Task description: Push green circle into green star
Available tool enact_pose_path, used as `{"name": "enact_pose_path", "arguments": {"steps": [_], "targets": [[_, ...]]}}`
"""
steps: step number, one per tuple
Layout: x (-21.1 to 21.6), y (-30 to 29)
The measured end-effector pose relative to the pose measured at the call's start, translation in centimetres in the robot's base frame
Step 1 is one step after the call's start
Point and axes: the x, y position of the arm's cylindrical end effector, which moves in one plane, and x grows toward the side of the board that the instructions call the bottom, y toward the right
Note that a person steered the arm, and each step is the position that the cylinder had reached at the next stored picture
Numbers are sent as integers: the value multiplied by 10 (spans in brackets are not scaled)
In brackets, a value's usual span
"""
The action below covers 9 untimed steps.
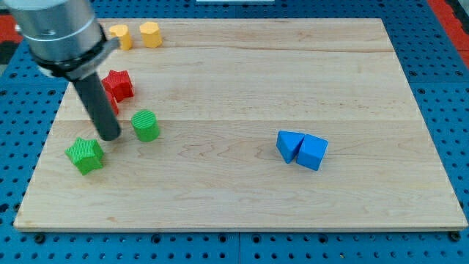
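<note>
green circle (146,125), ribbed, upright, near green star (85,155), apart.

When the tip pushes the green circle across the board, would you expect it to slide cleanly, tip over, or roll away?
The green circle stands upright on its flat end, short and squat, so it will probably slide rather than tip. Its round side may let it slip off my tip if pushed off-centre. The wooden board looks smooth, so it likely slides easily toward the green star.
</note>
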Motion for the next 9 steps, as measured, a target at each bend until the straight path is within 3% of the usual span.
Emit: {"name": "enact_pose_path", "arguments": {"steps": [2,4,5,6,8,9], "targets": [[36,-22],[32,80],[9,122],[-31,128],[1,75],[-25,97]]}}
